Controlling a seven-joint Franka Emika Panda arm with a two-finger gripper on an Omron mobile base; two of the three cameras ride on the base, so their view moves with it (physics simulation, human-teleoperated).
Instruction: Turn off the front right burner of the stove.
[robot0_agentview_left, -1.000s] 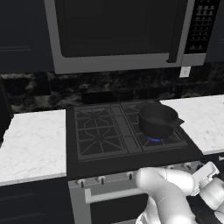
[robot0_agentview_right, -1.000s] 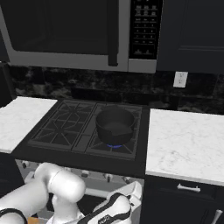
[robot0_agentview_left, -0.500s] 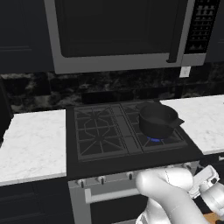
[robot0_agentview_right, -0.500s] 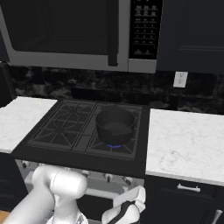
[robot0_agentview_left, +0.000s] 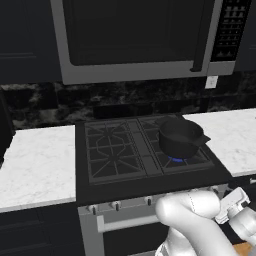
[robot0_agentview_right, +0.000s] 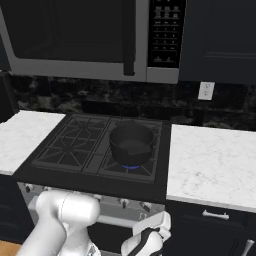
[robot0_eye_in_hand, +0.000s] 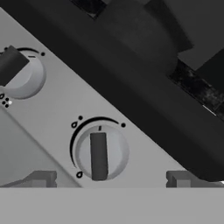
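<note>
Knob (robot0_eye_in_hand: 99, 153) just ahead of hand (robot0_eye_in_hand: 109, 178)

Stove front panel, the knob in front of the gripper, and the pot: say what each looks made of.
Stove front panel: looks like brushed or satin steel, flat pale grey with printed black marks.
Knob: silver metallic dial with a dark raised grip bar; metal or plastic, hard to tell.
Pot: dull black, possibly cast iron or coated metal.
The gripper faces the knob, fingertips spread either side of it.

Blue flame (robot0_agentview_right: 131, 165) under a black pot (robot0_agentview_right: 131, 143), white speckled counters (robot0_agentview_right: 210, 160) (black stove (robot0_agentview_right: 75, 150), steel front).
</note>
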